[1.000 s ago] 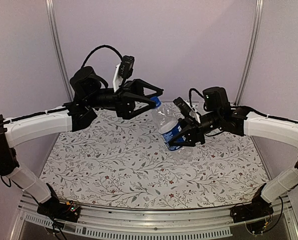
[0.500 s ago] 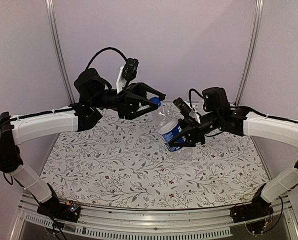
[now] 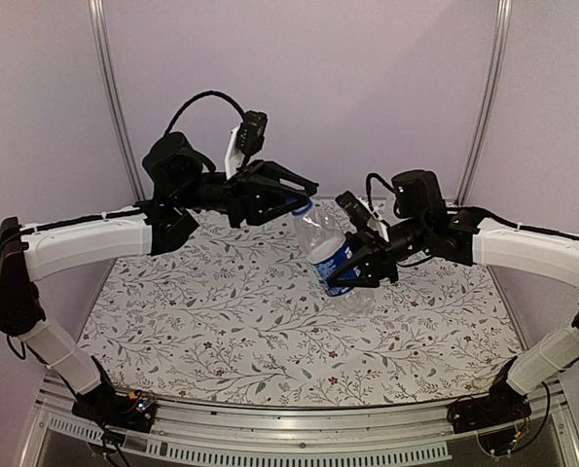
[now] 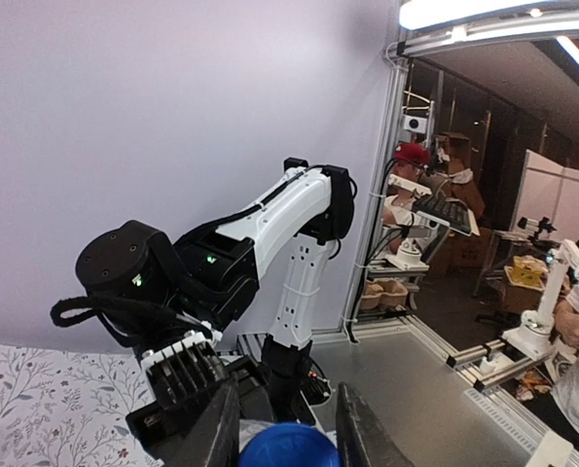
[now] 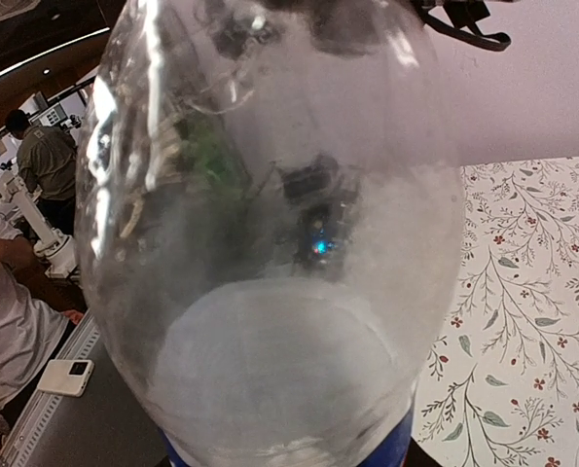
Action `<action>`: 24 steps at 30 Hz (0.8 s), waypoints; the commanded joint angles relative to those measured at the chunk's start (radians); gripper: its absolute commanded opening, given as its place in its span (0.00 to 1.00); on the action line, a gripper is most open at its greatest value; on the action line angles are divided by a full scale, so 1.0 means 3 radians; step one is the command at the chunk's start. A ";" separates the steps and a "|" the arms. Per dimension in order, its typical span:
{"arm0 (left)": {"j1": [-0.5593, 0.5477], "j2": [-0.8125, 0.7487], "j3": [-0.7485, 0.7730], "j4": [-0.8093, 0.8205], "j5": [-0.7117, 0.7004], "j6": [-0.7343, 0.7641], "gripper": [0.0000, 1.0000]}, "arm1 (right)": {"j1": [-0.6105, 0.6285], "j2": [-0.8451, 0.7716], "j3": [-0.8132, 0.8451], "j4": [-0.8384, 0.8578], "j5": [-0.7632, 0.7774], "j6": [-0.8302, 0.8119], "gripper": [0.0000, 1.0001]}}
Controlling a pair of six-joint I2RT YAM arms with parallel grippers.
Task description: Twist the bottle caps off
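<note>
Item: my left gripper (image 3: 301,200), centre frame, clamped blue cap (image 4: 289,449); right gripper (image 3: 347,272) gripped labelled bottle (image 3: 318,233).

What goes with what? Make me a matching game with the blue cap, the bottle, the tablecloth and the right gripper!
Things:
1. blue cap
2. bottle
3. tablecloth
4. right gripper

Places and states:
A. covered in leaves and little flowers
B. shut on the bottle
C. pinched by the left gripper
D. clear, tilted, up in the air

Pairs: 1-C, 2-D, 3-A, 4-B
</note>
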 commanded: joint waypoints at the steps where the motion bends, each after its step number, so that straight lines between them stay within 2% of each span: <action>1: 0.0049 -0.0003 0.0021 0.0089 -0.0050 0.0008 0.27 | 0.0004 0.0037 0.0038 0.0017 0.0051 0.0003 0.39; 7: 0.0057 -0.0181 -0.0108 -0.0104 -0.0406 0.0100 0.15 | 0.0004 -0.0004 0.0046 -0.0006 0.0425 0.0024 0.39; 11: 0.0036 -0.0360 -0.0201 -0.0327 -0.0831 0.0162 0.12 | 0.0007 -0.0025 0.0081 -0.0029 0.0748 0.0060 0.39; 14: -0.0041 -0.0498 -0.0227 -0.0622 -0.1313 0.0274 0.12 | 0.0005 -0.0026 0.0100 -0.0050 0.0972 0.0087 0.40; 17: -0.0186 -0.0596 -0.0174 -0.0999 -0.2039 0.0425 0.13 | 0.0008 -0.0021 0.0127 -0.0050 0.1177 0.0106 0.40; 20: -0.0303 -0.0652 -0.0117 -0.1292 -0.2696 0.0359 0.14 | 0.0006 -0.0021 0.0149 -0.0050 0.1335 0.0122 0.40; 24: -0.0398 -0.0659 -0.0035 -0.1527 -0.3151 0.0199 0.17 | 0.0006 -0.0004 0.0176 -0.0062 0.1444 0.0147 0.40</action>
